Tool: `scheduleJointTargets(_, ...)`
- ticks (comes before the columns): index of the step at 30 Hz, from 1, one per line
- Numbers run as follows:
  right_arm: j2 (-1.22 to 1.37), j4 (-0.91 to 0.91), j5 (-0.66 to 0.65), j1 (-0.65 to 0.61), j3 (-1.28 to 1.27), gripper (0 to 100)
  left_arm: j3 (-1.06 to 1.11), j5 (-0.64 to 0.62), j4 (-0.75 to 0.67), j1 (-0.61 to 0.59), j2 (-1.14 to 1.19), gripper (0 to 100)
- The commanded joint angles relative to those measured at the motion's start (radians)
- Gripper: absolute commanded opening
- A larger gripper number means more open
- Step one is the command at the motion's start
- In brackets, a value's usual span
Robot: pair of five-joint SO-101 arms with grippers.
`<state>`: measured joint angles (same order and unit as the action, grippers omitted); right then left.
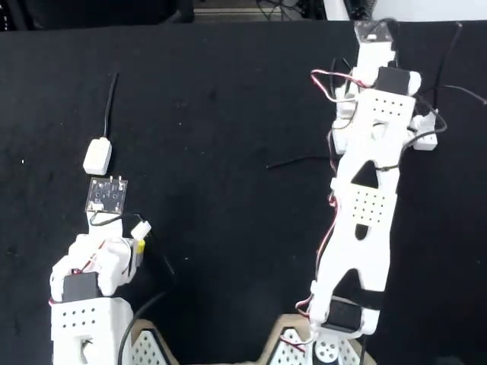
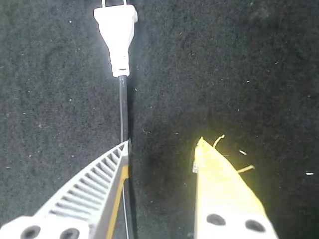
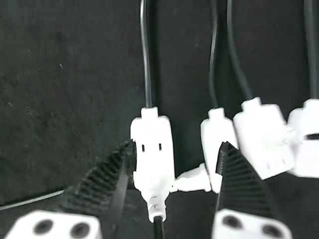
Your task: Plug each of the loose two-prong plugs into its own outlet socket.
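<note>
Loose plug (image 2: 116, 30) lined up for grasping.
Left jaws and right jaws are held spread; a reach and pinch are needed.

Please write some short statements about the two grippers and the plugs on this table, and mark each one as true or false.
1. The left gripper is shut on the white two-prong plug. False: the gripper is open, and the plug lies on the black table beyond its fingertips.
2. A thin black cable runs from that plug past the grey ribbed finger. True.
3. The right gripper has yellow fingers. False: both are black.
4. A white block with two small slots lies between the right gripper's open fingers. True.
5. More white connectors on black cables lie beside that block. True.
</note>
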<state>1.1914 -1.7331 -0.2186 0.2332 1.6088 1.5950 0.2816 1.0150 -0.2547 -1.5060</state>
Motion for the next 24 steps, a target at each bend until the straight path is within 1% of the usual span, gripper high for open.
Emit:
scheduleJointTargets(1,-0.105,-0.031,0.009,-0.031,0.030,23.7,-0.004,-0.006,0.005,-0.010,-0.008,22)
scheduleJointTargets(4,-0.205,-0.034,0.018,-0.032,0.021,23.7,-0.004,-0.006,0.005,-0.010,-0.008,22)
scheduleJointTargets(10,-0.496,-0.034,0.012,-0.026,0.016,23.7,-0.004,-0.006,0.005,-0.010,-0.008,22)
scheduleJointTargets(19,-0.872,-0.034,0.018,0.029,0.012,23.7,-0.004,-0.006,0.005,-0.010,-0.008,22)
scheduleJointTargets(21,-0.947,-0.034,0.018,0.026,-0.024,23.7,-0.004,-0.006,0.005,-0.010,-0.008,22)
scheduleJointTargets(24,-1.081,-0.034,0.018,0.018,-0.148,23.7,-0.004,-0.006,0.005,-0.010,-0.008,22)
